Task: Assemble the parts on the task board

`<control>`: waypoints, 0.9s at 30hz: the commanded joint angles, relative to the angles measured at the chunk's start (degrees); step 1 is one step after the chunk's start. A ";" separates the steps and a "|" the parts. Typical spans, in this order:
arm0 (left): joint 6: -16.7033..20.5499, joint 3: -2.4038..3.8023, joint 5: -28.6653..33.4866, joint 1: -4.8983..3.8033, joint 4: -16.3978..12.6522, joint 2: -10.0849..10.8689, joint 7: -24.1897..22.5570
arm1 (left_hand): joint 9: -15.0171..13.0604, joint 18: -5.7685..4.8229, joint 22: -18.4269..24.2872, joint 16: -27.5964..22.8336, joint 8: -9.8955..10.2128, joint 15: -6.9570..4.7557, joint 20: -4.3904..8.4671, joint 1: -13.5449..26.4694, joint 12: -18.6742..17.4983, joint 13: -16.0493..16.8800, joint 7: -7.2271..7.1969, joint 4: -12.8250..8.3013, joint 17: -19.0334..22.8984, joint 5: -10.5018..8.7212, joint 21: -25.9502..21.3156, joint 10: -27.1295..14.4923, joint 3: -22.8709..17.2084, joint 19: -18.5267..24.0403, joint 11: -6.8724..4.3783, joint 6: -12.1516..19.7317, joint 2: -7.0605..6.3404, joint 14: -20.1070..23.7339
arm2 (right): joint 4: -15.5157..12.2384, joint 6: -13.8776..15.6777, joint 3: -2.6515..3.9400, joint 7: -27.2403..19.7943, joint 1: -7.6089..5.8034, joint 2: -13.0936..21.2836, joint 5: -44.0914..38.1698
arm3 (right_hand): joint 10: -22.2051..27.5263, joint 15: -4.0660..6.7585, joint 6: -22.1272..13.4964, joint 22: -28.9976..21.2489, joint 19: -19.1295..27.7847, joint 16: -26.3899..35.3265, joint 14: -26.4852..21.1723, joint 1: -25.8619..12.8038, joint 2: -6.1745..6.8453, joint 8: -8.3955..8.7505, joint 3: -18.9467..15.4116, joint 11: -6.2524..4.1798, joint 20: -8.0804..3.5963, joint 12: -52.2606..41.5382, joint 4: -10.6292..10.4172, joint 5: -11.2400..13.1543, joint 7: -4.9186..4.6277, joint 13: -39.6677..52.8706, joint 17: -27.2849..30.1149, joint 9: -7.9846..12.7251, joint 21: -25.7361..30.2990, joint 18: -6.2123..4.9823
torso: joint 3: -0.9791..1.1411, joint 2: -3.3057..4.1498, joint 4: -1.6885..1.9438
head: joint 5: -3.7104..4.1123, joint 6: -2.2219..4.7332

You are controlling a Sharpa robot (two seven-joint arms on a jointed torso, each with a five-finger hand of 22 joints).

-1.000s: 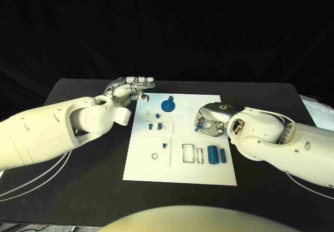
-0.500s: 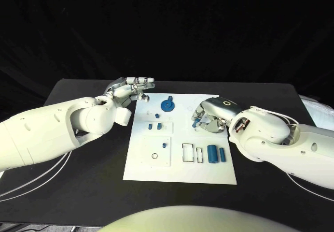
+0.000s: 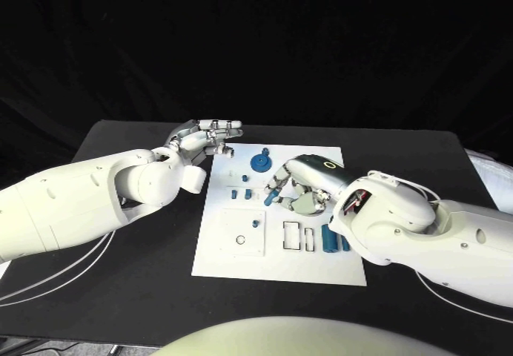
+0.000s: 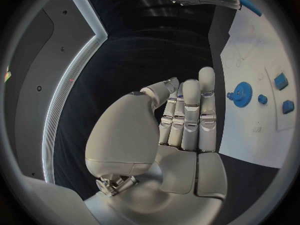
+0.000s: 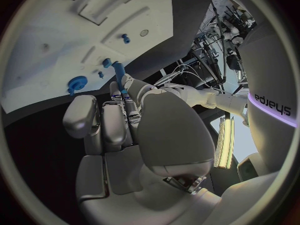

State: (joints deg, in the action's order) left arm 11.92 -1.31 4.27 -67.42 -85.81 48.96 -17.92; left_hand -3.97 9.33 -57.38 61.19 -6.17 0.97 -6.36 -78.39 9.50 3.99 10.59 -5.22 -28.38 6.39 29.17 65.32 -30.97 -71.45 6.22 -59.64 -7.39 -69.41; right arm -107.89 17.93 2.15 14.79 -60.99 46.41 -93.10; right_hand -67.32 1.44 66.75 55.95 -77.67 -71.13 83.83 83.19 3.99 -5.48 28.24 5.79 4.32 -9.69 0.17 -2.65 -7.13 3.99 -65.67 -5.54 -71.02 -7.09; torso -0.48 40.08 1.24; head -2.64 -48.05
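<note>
1. Two white arms reach over the black counter [image 3: 128,297]; it carries the white task board [image 3: 278,259] in its middle.
2. On the board's middle right, the right hand [image 3: 297,185] hangs over the plate, with a slim blue peg [image 3: 271,191] pinched in its fingers [image 3: 280,178]. The right wrist view shows the same peg [image 5: 119,74] jutting past the fingertips toward the board.
3. At the board's far-left corner, the left hand [image 3: 203,136] hovers holding nothing; in the left wrist view its fingers [image 4: 190,115] lie straight and close side by side.
4. One blue gear [image 3: 259,160] sits on the far part of the board, just beyond the right hand.
5. Several more parts lie on the board: two small blue blocks [image 3: 241,194] beside the held peg, two blue cylinders [image 3: 334,239] lying near the right forearm, a small ring [image 3: 241,239] and a tiny blue stud [image 3: 256,222] in the near-left panel.
6. Risks, as I judge them:
   - The pinch is at one end of the peg, so any sideways contact with a hole edge could tilt it or make it slip free.
   - The right hand hides its own target from the head view, so a misaligned descent might jam the peg.
   - The other curled fingers pass close to the small blocks and could knock them.
</note>
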 commanded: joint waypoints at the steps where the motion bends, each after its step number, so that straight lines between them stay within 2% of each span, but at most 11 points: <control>1: -1.12 0.03 -0.21 0.03 -0.08 -0.17 -0.34 | 0.05 1.09 0.08 -0.22 -0.20 -0.09 0.07 -0.18 0.39 0.05 -0.02 0.14 0.06 0.14 -0.18 -0.40 0.28 0.27 -0.04 -0.20 0.30 0.41 | 0.39 -1.09 -0.32 -1.97 0.58 -1.77 0.78 | -3.02 0.11 -0.08 -0.05 -0.45 0.15 2.13 0.86 -0.39 0.22 0.74 -2.50 0.08 0.14 0.40 -0.28 -0.27 0.27 0.10 -0.05 -0.20 0.79 | -0.04 0.05 0.06 | -0.55 -0.10; 5: -1.14 0.03 -0.21 0.05 -0.17 -0.20 -0.34 | 0.05 1.09 0.08 -0.22 -0.20 -0.09 0.07 -0.18 0.39 0.05 -0.02 0.14 0.06 0.14 -0.18 -0.40 0.28 0.27 -0.04 -0.20 0.30 0.41 | 1.85 -2.96 -0.83 -2.50 2.08 -4.83 -0.34 | -3.02 0.10 -0.10 -0.09 -0.43 0.19 2.12 0.83 -0.36 0.24 0.80 -2.48 0.08 0.20 0.45 -0.29 -0.29 0.27 0.16 -0.05 -0.19 0.78 | -0.12 0.10 0.05 | -0.94 -0.20; 9: -1.11 0.04 -0.21 0.06 -0.30 -0.18 -0.34 | 0.05 1.09 0.08 -0.22 -0.20 -0.09 0.07 -0.18 0.39 0.05 -0.02 0.14 0.06 0.14 -0.18 -0.40 0.28 0.27 -0.04 -0.20 0.30 0.41 | 3.19 -4.53 -1.16 -2.63 3.12 -6.63 -1.13 | -3.00 0.07 -0.12 -0.19 -0.38 0.17 2.12 0.66 -0.32 0.29 0.86 -2.43 0.10 0.31 0.46 -0.28 -0.34 0.28 0.14 -0.06 -0.14 0.76 | -0.09 0.15 0.03 | -1.20 -0.23; 12: -1.09 0.04 -0.21 0.06 -0.39 -0.16 -0.34 | 0.05 1.09 0.08 -0.22 -0.20 -0.09 0.07 -0.18 0.39 0.05 -0.02 0.14 0.06 0.14 -0.18 -0.40 0.28 0.27 -0.04 -0.20 0.30 0.41 | 4.38 -5.77 -1.42 -2.67 3.80 -7.90 -1.88 | -2.98 0.04 -0.14 -0.25 -0.35 0.15 2.13 0.45 -0.28 0.33 0.87 -2.39 0.12 0.42 0.44 -0.28 -0.38 0.28 0.12 -0.06 -0.12 0.75 | 0.01 0.13 -0.02 | -1.46 -0.40; 19: -1.15 0.04 -0.23 0.06 -0.32 -0.31 -0.36 | 0.05 1.09 0.08 -0.22 -0.20 -0.09 0.07 -0.18 0.39 0.05 -0.02 0.14 0.06 0.14 -0.18 -0.40 0.28 0.27 -0.04 -0.20 0.30 0.41 | 6.93 -8.62 -1.91 -1.94 4.72 -9.93 -3.47 | -2.90 -0.03 -0.21 -0.33 -0.27 -0.03 2.18 -0.08 -0.24 0.45 0.87 -2.32 0.18 0.72 0.40 -0.26 -0.43 0.29 -0.06 -0.08 -0.09 0.73 | -0.01 0.08 0.07 | -1.48 -0.63; 23: -1.20 0.04 -0.24 0.06 -0.31 -0.34 -0.34 | 0.05 1.09 0.08 -0.22 -0.20 -0.09 0.07 -0.18 0.39 0.05 -0.02 0.14 0.06 0.14 -0.18 -0.40 0.28 0.27 -0.04 -0.20 0.30 0.41 | 7.66 -8.73 -2.05 -1.23 5.04 -10.46 -4.48 | -2.89 -0.05 -0.22 -0.39 -0.24 -0.02 2.18 -0.25 -0.25 0.47 0.86 -2.31 0.20 0.80 0.37 -0.26 -0.44 0.30 -0.04 -0.09 -0.05 0.72 | 0.07 0.13 -0.11 | -1.62 -0.68; 27: -1.26 0.04 -0.25 0.06 -0.31 -0.33 -0.29 | 0.05 1.09 0.08 -0.22 -0.20 -0.09 0.07 -0.18 0.39 0.05 -0.02 0.14 0.06 0.14 -0.18 -0.40 0.28 0.27 -0.04 -0.20 0.30 0.41 | 7.98 -8.65 -2.11 -0.65 5.21 -10.75 -5.44 | -2.89 -0.05 -0.22 -0.39 -0.24 -0.02 2.18 -0.25 -0.25 0.47 0.86 -2.31 0.20 0.80 0.37 -0.26 -0.44 0.30 -0.04 -0.09 -0.05 0.72 | 0.10 0.14 -0.13 | -1.60 -0.77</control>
State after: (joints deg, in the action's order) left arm 11.79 -1.31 4.25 -67.36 -86.02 48.74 -17.92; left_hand -3.97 9.33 -57.38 61.19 -6.17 0.97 -6.36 -78.39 9.50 3.99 10.59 -5.22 -28.39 6.39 29.17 65.31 -30.98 -71.45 6.22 -59.63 -7.39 -69.42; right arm -99.96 11.10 0.13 13.36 -55.94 35.79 -96.17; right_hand -67.32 1.44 66.68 55.61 -77.66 -71.13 83.82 83.19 4.01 -5.21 28.87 5.79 4.32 -8.72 0.49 -2.77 -7.17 4.23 -65.67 -5.54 -71.02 -7.09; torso -0.41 40.20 1.16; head -4.25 -48.80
